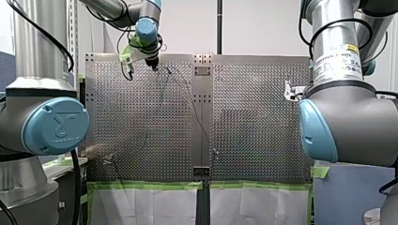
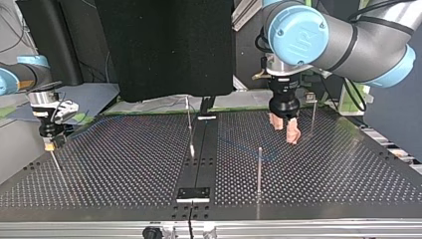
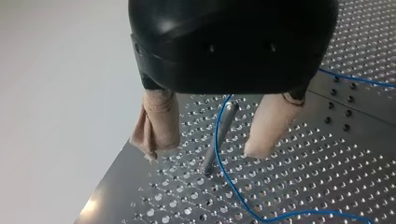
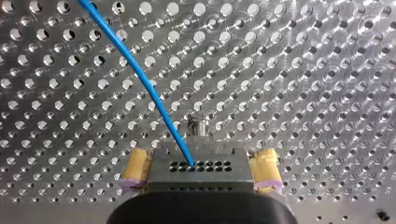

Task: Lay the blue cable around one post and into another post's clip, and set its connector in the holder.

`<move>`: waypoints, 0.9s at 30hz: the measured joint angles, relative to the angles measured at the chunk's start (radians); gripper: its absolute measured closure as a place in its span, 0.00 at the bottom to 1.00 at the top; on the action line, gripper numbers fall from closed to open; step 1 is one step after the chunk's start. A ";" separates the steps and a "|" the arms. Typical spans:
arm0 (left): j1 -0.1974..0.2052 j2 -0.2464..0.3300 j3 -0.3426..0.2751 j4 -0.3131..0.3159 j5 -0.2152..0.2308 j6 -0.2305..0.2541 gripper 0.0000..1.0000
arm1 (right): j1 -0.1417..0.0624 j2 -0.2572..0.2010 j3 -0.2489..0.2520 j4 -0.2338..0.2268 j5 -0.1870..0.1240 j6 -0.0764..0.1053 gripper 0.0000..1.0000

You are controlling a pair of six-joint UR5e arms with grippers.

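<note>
The blue cable crosses the perforated surface and ends in a grey connector. My right gripper grasps this connector, jaws clenched with a yellow pad on each side, near the surface's edge at the top view's left. Only the left wrist view shows the cable curving close past a thin post between the beige pads of my left gripper, whose jaws stand released and wide, touching neither, just beside the surface's edge. The top view shows a second post well apart, with bare surface around it.
</note>
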 joint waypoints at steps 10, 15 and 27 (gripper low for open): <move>0.000 0.000 0.000 -0.006 -0.004 0.091 0.00 | -0.002 0.000 0.000 0.000 0.000 0.000 0.08; 0.000 0.000 0.000 -0.006 -0.005 0.138 0.00 | -0.002 0.000 0.000 -0.001 -0.001 0.000 0.08; 0.000 0.000 0.000 -0.005 -0.006 0.254 0.00 | -0.002 0.000 -0.001 0.001 -0.001 0.000 0.08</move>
